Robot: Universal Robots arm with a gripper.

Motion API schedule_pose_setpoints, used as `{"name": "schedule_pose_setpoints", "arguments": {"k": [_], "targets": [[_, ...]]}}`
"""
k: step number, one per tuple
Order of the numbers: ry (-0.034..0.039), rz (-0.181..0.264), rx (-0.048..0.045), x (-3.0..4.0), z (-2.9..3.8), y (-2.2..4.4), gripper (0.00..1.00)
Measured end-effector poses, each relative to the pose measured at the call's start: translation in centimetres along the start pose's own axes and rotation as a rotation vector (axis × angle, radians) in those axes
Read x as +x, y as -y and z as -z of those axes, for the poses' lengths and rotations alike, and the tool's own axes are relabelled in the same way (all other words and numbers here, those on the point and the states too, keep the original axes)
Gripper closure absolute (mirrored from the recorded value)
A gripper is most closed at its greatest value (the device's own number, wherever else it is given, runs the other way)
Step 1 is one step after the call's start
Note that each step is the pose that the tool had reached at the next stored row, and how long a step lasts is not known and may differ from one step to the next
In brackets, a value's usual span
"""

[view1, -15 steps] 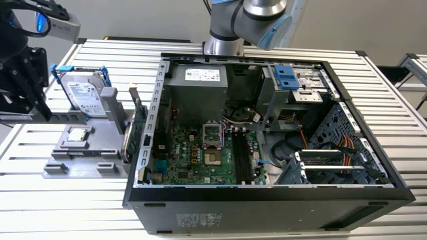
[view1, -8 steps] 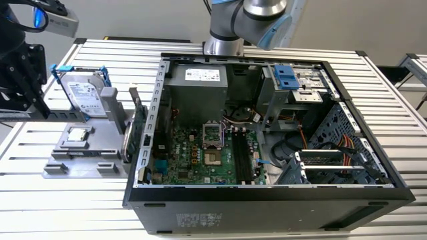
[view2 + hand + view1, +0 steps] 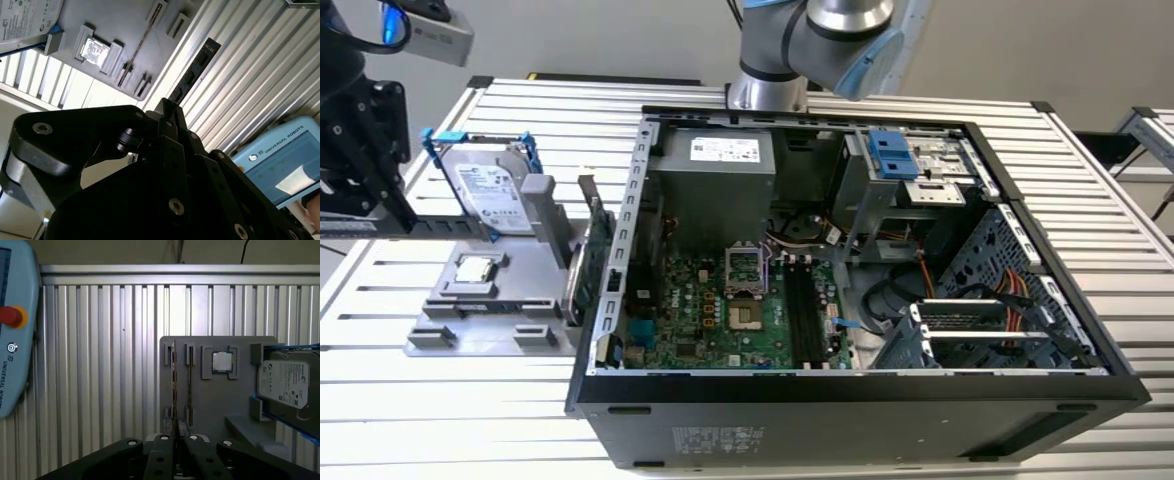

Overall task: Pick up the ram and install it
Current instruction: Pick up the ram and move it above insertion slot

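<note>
gripper (image 3: 170,108) clamps ram (image 3: 194,75); ribbed table (image 3: 260,75) behind

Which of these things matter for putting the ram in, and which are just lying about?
For the job: the ram, held in the jaws of the gripper; the open computer case and its motherboard.
Lying about: the square silver chip; the hard drive in its blue frame; the teach pendant.

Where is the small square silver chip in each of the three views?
Exterior view: small square silver chip at the exterior view's left, beside the blue-framed silver drive.
Second wrist view: chip beside the drive.
First wrist view: chip beside the drive.
Shared landmark: that drive.
</note>
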State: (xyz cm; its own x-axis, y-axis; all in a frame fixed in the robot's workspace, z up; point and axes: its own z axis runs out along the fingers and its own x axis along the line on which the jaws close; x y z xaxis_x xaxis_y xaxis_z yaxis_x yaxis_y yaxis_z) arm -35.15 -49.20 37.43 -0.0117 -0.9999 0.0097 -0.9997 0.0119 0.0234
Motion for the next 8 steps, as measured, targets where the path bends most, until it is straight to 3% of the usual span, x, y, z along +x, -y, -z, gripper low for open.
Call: {"name": "schedule_pose_setpoints", "arguments": {"k": [8], "targets": [[0.0,0.0,0.0,0.01,0.49,0.0,1.0]]}}
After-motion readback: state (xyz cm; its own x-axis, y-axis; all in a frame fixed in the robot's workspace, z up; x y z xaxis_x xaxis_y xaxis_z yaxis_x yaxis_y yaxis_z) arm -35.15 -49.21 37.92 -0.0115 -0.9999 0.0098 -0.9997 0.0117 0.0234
